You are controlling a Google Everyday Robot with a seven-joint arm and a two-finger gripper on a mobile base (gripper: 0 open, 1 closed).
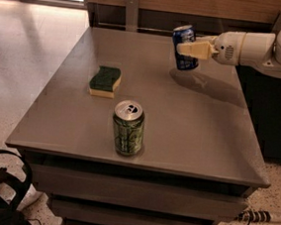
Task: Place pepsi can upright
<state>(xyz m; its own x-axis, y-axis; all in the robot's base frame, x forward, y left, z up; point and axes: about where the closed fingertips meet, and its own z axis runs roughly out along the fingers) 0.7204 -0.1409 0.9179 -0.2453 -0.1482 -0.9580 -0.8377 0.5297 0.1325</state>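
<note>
The pepsi can (185, 47) is dark blue with white markings and a silver top. It is nearly upright, tilted slightly, at the far right of the grey table (198, 135), just above or at its surface. My gripper (190, 48) reaches in from the right on a white arm (258, 46) and is shut on the can, with a cream finger (196, 48) across its side.
A green patterned can (128, 128) stands upright near the table's front edge. A green and yellow sponge (105, 80) lies left of centre. A wooden wall panel runs behind the table. A power strip (262, 216) lies on the floor at the right.
</note>
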